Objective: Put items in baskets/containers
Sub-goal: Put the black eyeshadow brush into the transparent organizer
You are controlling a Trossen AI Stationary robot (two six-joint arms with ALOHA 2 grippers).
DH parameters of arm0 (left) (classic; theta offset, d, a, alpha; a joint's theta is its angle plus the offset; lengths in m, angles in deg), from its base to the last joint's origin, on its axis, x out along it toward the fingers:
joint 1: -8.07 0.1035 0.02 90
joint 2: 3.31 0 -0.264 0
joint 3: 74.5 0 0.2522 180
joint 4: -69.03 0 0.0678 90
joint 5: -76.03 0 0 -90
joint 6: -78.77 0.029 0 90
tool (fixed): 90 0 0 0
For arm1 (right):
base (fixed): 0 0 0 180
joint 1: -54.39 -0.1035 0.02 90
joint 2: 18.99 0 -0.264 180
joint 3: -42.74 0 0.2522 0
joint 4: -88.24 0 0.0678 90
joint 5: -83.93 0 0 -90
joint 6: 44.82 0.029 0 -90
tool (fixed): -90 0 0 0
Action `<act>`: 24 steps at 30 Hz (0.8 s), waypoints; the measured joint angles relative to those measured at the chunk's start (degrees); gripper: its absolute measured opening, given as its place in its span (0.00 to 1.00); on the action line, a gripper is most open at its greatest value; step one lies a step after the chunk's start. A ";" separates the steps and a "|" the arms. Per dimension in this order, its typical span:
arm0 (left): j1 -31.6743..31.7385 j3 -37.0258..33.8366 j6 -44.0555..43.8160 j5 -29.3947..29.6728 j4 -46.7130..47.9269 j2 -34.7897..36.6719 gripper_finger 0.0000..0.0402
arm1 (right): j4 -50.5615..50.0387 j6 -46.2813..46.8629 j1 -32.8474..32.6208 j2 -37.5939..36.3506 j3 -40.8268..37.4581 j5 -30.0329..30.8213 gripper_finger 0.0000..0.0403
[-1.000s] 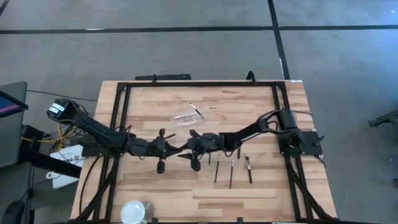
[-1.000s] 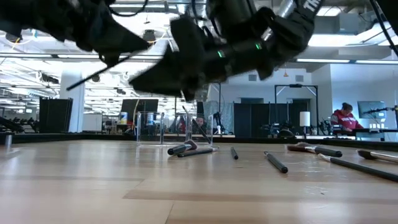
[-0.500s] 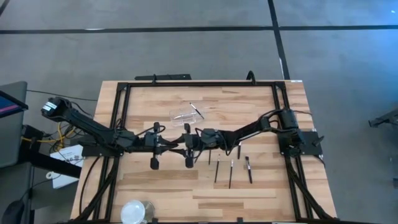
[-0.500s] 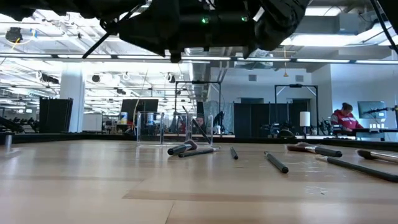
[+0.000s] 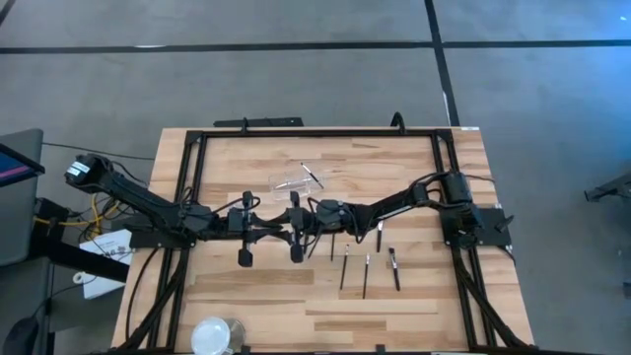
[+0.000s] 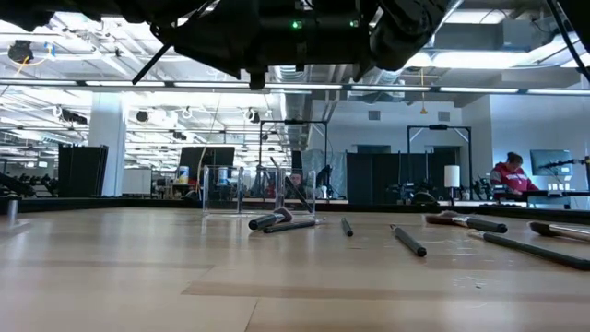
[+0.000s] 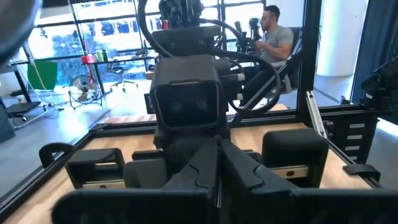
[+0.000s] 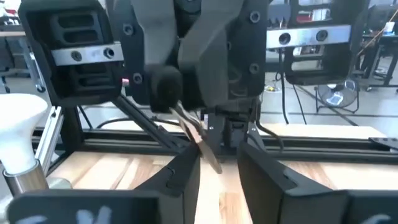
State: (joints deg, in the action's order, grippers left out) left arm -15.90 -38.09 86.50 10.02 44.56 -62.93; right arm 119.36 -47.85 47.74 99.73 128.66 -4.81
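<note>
My two grippers meet tip to tip above the table's middle, left gripper and right gripper. The left one is shut on a slim makeup brush with a dark bristle tip and a silver ferrule. The right one is open, and its fingers stand on either side of the brush's handle end without touching it that I can see. The clear container stands on the far half of the table with brushes inside it. Several more brushes lie flat on the wood near the right arm. My left gripper pinches the brush between its two shut fingers, level, coming from the table's left. The fingers lie across the shaft just below the ferrule. The brush is lifted clear and slants, bristle tip up, thin handle pointing down. The pads themselves are hidden.
A round white and clear object sits at the table's near-left corner. Loose brushes lie in front of the container. Black frame rails run along the table's sides. A person sits in the room beyond.
Both grippers have risen and rolled from a tilt to level. The right gripper has moved toward the table's left, closing on the left gripper. The left one has drawn slightly left and toward the far edge. The brush handle has swung up with it.
</note>
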 joint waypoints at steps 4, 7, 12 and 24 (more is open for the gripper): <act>0.02 0.00 -0.08 0.04 0.02 0.00 0.02 | 0.10 -0.04 -0.02 -0.01 0.00 -0.02 0.16; 0.02 0.00 -0.10 0.19 0.07 0.00 0.02 | 0.10 -0.04 -0.04 0.00 0.00 -0.32 0.09; 0.02 0.00 -0.36 2.15 0.05 0.00 0.02 | 0.10 -0.10 -0.07 0.00 0.00 -0.45 0.02; 0.02 0.06 0.51 4.57 0.66 0.00 0.10 | -0.39 3.58 -0.28 0.00 0.00 2.66 0.02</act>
State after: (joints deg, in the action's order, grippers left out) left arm -15.87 -38.03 87.01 14.59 45.21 -62.93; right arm 118.98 -44.27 47.46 99.72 128.66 -2.15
